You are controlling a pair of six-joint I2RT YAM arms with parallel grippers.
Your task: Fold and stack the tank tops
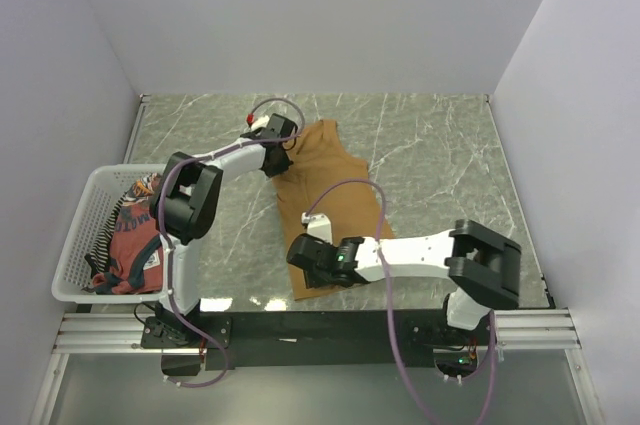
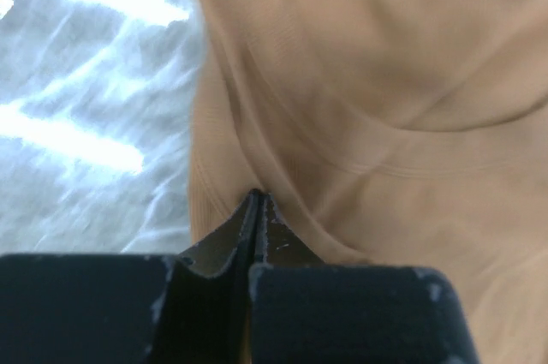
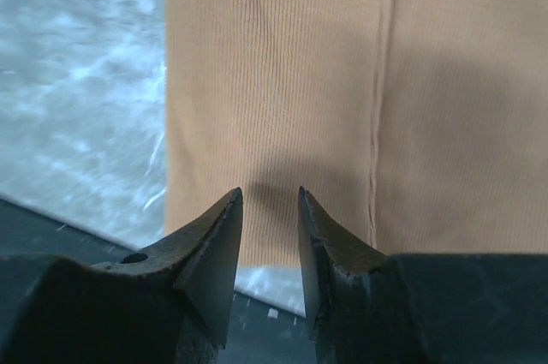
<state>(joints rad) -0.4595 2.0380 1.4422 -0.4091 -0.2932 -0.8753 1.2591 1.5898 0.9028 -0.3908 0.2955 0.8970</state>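
The left gripper [image 2: 257, 199] has its fingers pressed flat together with no gap between the tips. They meet on the tan tank top [image 1: 335, 195] just inside its edge at the strap end, and the creases in the cloth run in toward the tips, so a thin fold looks pinched between them. Beyond the tips the curved neckline seam crosses the cloth. To the left of the fingers lies bare marble table [image 1: 440, 145].

The right gripper [image 3: 268, 201] stands partly open, with a clear gap between its two fingers and nothing in it. The tips hover over the hem end of the same top. A straight seam runs away from the right finger, the cloth's side edge lies off to the left of the left finger, and the hem sits just below the tips.

Well away from both pairs of fingers, the rust-red top [image 1: 130, 250] and the striped top [image 1: 112, 220] lie bunched in the white basket [image 1: 100, 175].
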